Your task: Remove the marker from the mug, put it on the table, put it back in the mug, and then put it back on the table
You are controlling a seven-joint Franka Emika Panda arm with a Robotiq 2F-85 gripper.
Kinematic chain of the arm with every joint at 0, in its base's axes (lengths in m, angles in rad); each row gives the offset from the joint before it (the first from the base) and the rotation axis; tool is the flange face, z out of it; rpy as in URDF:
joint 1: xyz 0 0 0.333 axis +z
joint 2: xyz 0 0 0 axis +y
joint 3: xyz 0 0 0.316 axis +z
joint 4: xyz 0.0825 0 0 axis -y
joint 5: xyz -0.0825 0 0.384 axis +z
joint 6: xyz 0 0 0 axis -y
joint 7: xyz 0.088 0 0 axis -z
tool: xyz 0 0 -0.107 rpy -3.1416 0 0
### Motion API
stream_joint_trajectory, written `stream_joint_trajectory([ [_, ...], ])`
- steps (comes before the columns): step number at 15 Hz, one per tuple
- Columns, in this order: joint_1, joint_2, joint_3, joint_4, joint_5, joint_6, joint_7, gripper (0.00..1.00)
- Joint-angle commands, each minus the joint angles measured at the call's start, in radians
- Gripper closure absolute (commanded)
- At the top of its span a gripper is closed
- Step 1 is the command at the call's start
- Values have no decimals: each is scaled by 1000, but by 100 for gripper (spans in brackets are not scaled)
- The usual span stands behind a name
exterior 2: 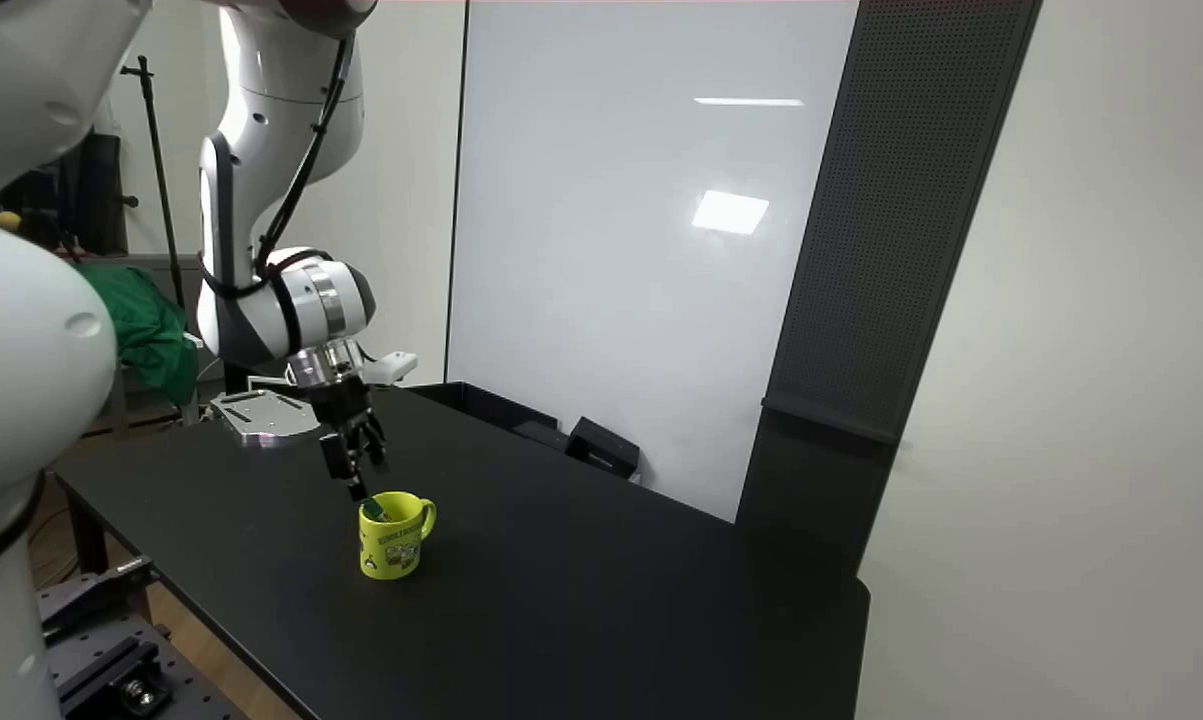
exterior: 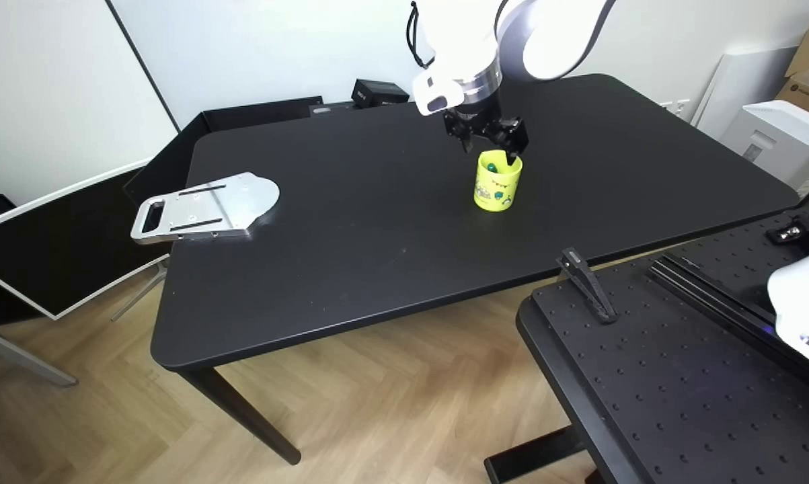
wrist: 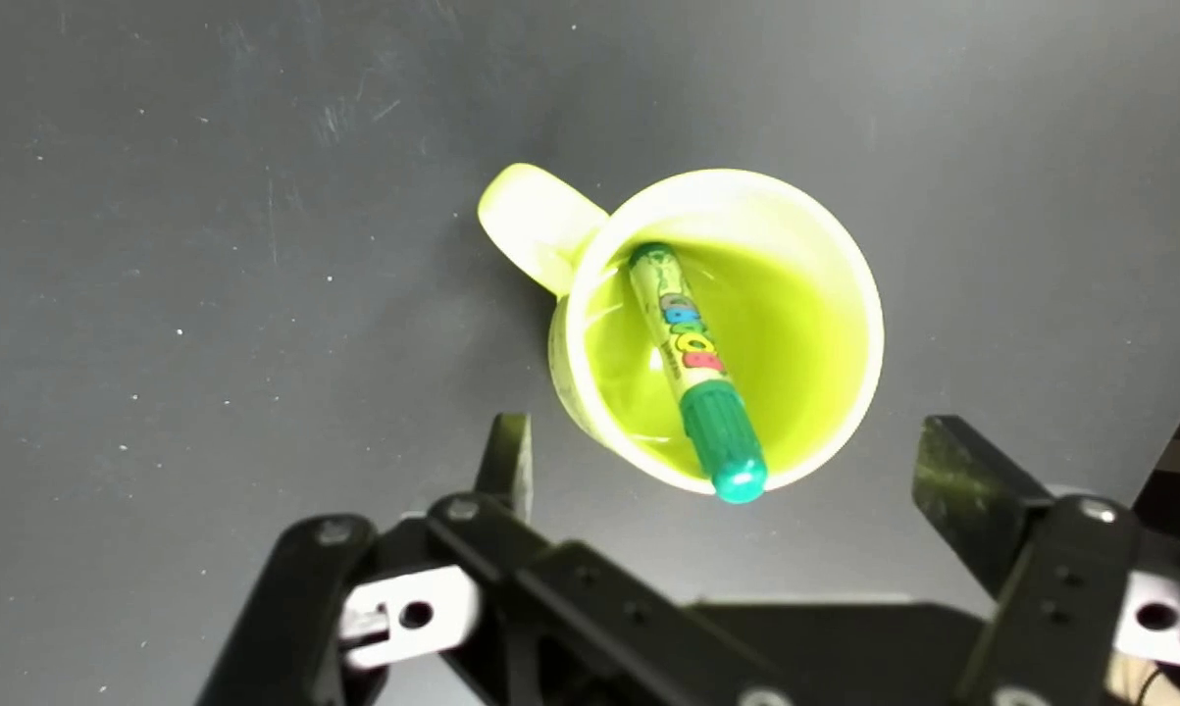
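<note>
1. A slim marker (wrist: 690, 343), pale-barrelled and printed with coloured lettering, leans inside a bright yellow-green cylindrical mug (exterior 2: 389, 555), its green cap (wrist: 719, 422) uppermost at the rim and its lower end down on the handle side.

2. The mug, decorated with small printed figures, stands upright on a large matte black tabletop (exterior: 323, 269) with rounded corners, well in from every edge in view. Its handle (wrist: 536, 221) points toward the long edge beside a glossy white wall panel (exterior 2: 641, 280).

3. Just over the mug, a black two-finger gripper (wrist: 727, 451) on a white robot arm (exterior 2: 261, 120) has its fingers (wrist: 972, 490) spread wide, one on either side of the green cap. In the wrist view, black tabletop shows between each finger and the mug.

4. At a short edge of the tabletop, a silver metal plate (exterior: 219, 205) with a cut-out grip reaches past the edge in an exterior view.

5. A black perforated board (exterior: 646, 376) flanks the long edge opposite the panel; a small black box (exterior 2: 601, 447) sits beyond the panel-side edge in both exterior views.
</note>
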Motion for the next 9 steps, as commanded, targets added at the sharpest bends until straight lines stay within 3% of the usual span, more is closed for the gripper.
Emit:
stream_joint_trajectory([
  [1, 6, 5, -6, -2, -37, 23, 21, 0],
  [9, 3, 26, -5, -1, -51, 43, 17, 0],
])
